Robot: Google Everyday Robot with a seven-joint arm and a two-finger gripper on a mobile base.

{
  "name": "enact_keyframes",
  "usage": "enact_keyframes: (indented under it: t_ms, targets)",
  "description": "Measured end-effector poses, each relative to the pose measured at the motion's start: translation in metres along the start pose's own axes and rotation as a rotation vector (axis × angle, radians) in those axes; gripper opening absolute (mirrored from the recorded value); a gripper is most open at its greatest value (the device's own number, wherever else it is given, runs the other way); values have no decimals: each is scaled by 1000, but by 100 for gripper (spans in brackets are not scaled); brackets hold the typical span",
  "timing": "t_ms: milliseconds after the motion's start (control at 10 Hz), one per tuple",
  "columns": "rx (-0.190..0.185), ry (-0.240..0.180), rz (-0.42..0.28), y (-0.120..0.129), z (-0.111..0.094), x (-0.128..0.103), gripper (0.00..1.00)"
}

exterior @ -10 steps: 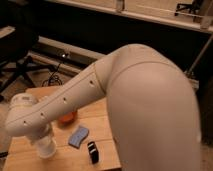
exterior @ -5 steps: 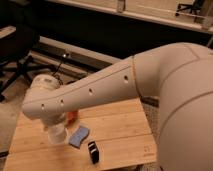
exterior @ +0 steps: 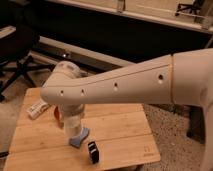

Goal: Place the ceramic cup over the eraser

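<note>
Since the earlier frames the arm (exterior: 125, 85) has swung rightward across the surface (exterior: 120, 135), carrying the pincer (exterior: 73, 119) from the near left corner toward the middle.

Nearest the camera: the eraser (exterior: 93, 151), black, sits uncovered close to the front edge, with nothing touching it.
Just behind and left of it: a blue sponge pad (exterior: 80, 140), lying flat.
Above the sponge: the ceramic cup (exterior: 74, 131), pale and cylindrical, hangs under the wrist. The pincer appears clamped narrow on it, fingers pointing down. Whether the cup's lower edge touches the sponge cannot be told.
Behind the wrist: a red-orange bowl (exterior: 58, 116), mostly hidden by the arm.
Further left: a white bottle (exterior: 36, 109) lies on its side.
Beyond the surface: speckled floor (exterior: 170, 135) and a dark chair (exterior: 20, 55) at far left.

Progress (judgement): the cup is picked up and partly transported. It is near the eraser but not over it, sitting up and to the left. Left to do: shift right and toward the front edge, centre over the block, lower, release.

Writing: the bottle carries a label, its text not legible. A small dark mark (exterior: 146, 149) sits at the surface's near right corner and cannot be read. No brand can be made out on the arm.
</note>
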Motion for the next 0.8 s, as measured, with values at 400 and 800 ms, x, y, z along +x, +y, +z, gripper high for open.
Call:
enact_keyframes:
  t_ms: [400, 800]
  targets:
    - [28, 46, 51, -45, -4, 18, 0]
    - [51, 64, 88, -77, -19, 34, 0]
